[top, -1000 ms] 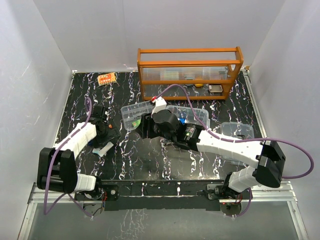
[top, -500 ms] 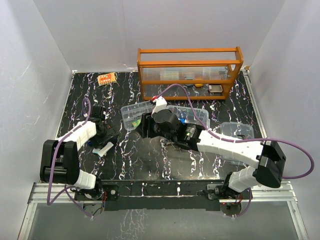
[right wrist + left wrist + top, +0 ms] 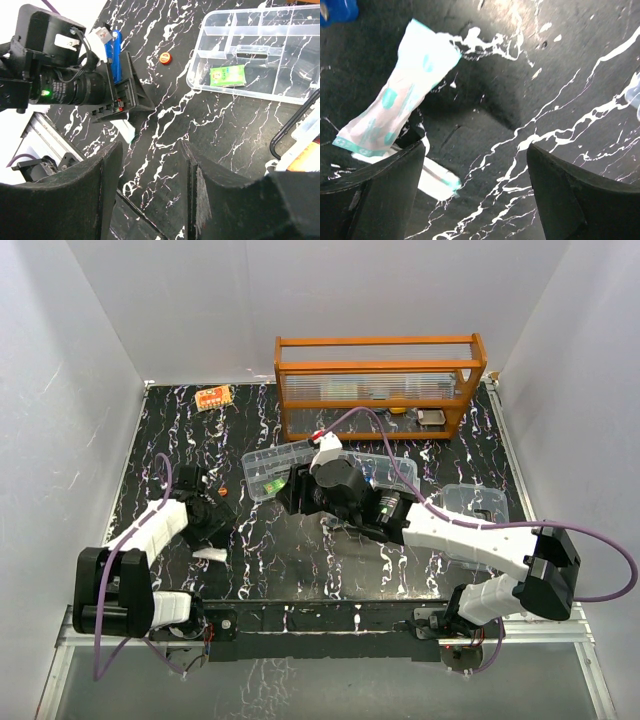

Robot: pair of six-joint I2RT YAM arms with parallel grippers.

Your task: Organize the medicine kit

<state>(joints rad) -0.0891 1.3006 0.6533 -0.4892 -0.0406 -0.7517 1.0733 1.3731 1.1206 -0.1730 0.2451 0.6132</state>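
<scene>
left gripper (image 3: 475, 180) is hovering open by the white-and-teal sachet (image 3: 400, 105), seemingly lining up a pick: lowering and closing needed. right gripper (image 3: 150, 165) is hanging open near the divided tray (image 3: 250, 30), mid-table.

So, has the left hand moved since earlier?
Yes: the left hand pulled toward the near edge, away from the clear plastic divided tray, uncovering a small orange cap.

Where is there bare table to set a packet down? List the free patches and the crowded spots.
Free: the near-centre strip of table between the white packet and the right arm; also the far-left stretch between the orange packet and the left gripper. Crowded: the band before the orange rack, where divided tray, clear box and right gripper cluster.
</scene>
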